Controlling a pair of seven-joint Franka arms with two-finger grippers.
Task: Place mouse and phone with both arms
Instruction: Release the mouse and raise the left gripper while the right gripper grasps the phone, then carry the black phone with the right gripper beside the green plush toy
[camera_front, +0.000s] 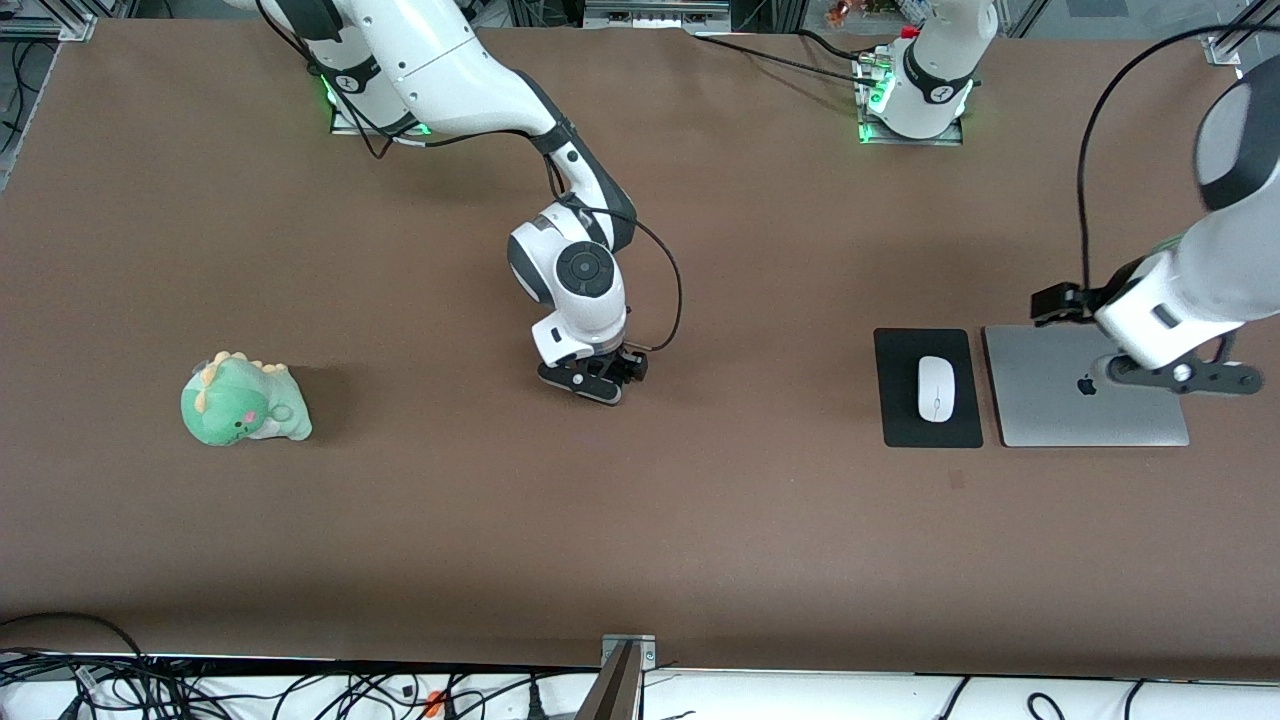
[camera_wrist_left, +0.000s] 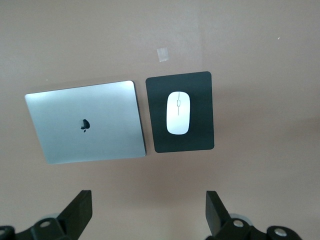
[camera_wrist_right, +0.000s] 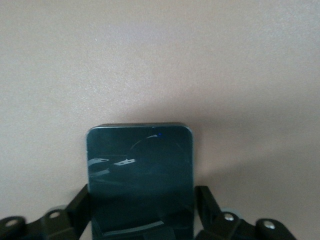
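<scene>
The white mouse (camera_front: 936, 388) lies on a black mouse pad (camera_front: 898, 410) toward the left arm's end of the table; it also shows in the left wrist view (camera_wrist_left: 178, 113). My left gripper (camera_front: 1180, 375) hangs over the silver laptop (camera_front: 1050, 410), open and empty (camera_wrist_left: 148, 205). My right gripper (camera_front: 592, 385) is low over the middle of the table. In the right wrist view it (camera_wrist_right: 142, 210) is closing on the black phone (camera_wrist_right: 140, 165), one finger beside each long edge. The gripper hides the phone in the front view.
The closed silver laptop (camera_wrist_left: 85, 122) lies beside the mouse pad (camera_wrist_left: 200, 135). A green plush dinosaur (camera_front: 245, 400) sits toward the right arm's end of the table. A small pale tape mark (camera_wrist_left: 162, 54) is on the brown table top.
</scene>
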